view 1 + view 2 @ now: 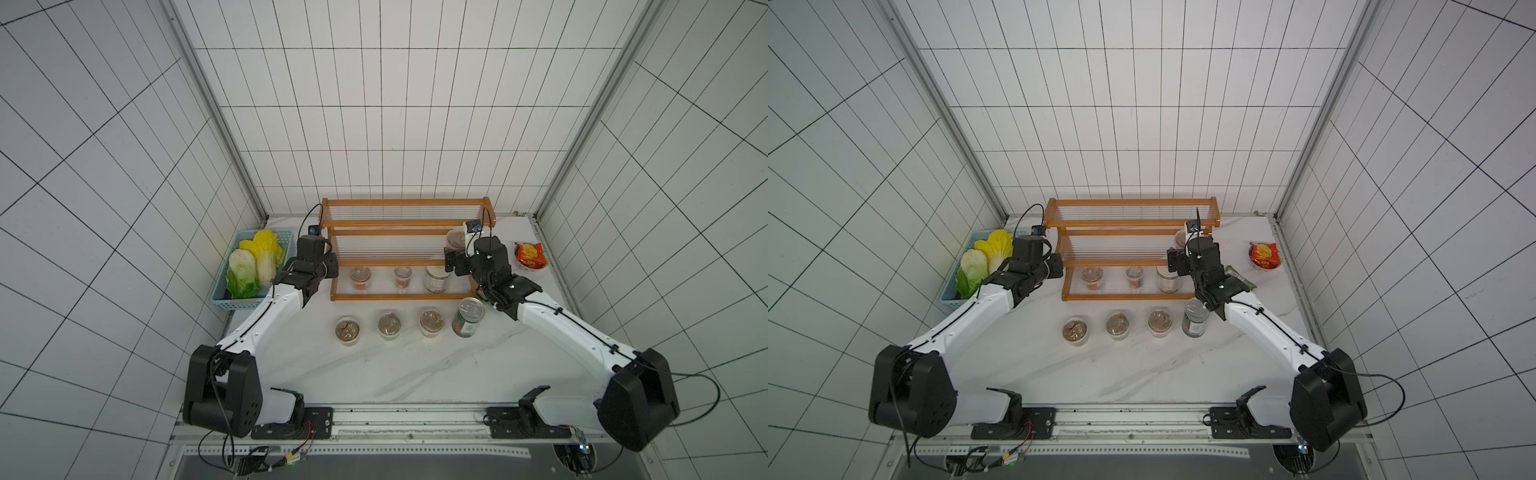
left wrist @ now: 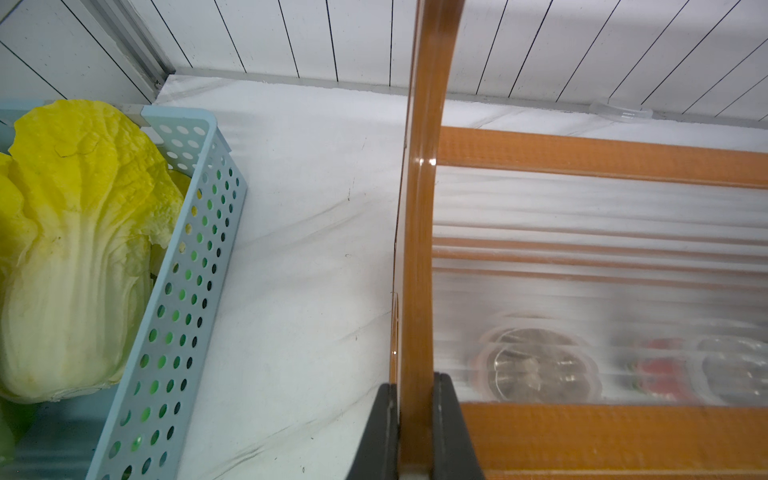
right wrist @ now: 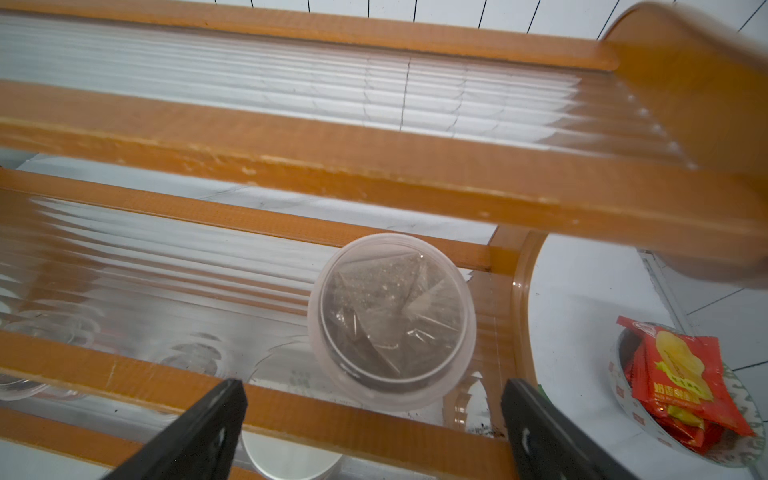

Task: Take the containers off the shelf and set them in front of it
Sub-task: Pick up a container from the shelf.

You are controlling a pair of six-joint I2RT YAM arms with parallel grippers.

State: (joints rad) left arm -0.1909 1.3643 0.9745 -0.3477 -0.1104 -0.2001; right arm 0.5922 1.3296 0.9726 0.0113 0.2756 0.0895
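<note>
We locate the small clear lidded cup [image 3: 392, 320] just far of the empty, wide-open right tool [image 3: 374, 388]; the left tool [image 2: 417, 401] clamps the orange-brown wooden shelf [image 2: 424, 208].

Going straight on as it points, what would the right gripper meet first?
Probably the clear lidded cup on the shelf, centred ahead of the open right gripper; depth is unclear, a front rail may come first.

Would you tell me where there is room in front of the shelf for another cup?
Free: marble between the cup row and the arm bases; left of the leftmost cup. Crowded: around the tin can, beside the right arm.
</note>
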